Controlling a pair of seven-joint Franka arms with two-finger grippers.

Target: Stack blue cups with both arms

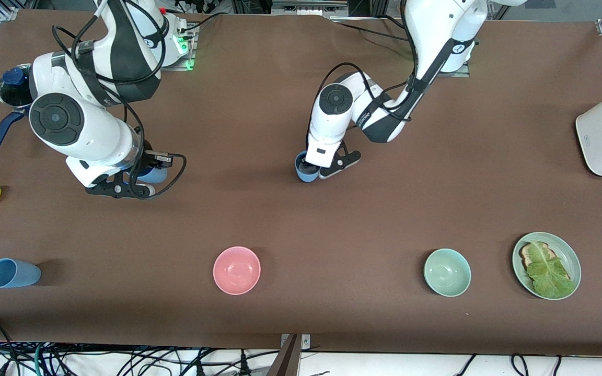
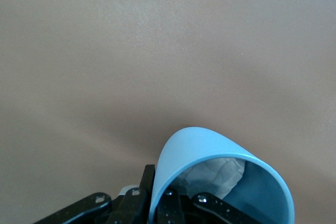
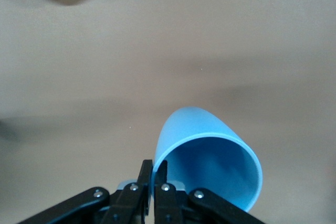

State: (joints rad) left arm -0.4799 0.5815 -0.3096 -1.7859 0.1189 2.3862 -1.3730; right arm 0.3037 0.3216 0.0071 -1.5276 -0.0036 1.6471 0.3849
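A brown counter (image 1: 301,224) carries everything, with my two arms reaching down from their bases. My left tool (image 1: 315,166) pinches the rim of one blue cup (image 1: 305,168) over the middle of the counter; my right tool (image 1: 141,180) pinches the rim of a second blue cup (image 1: 153,174) toward the right arm's end. I judge each wall is clamped so one cup can drop into the other. A third blue cup (image 1: 12,273) stands upright near the front edge, beside a pink bowl (image 1: 236,270). Only the wrist views show my fingers (image 3: 157,174) gripping the wall; the left one shows something pale, like crumpled paper (image 2: 218,174), inside its cup.
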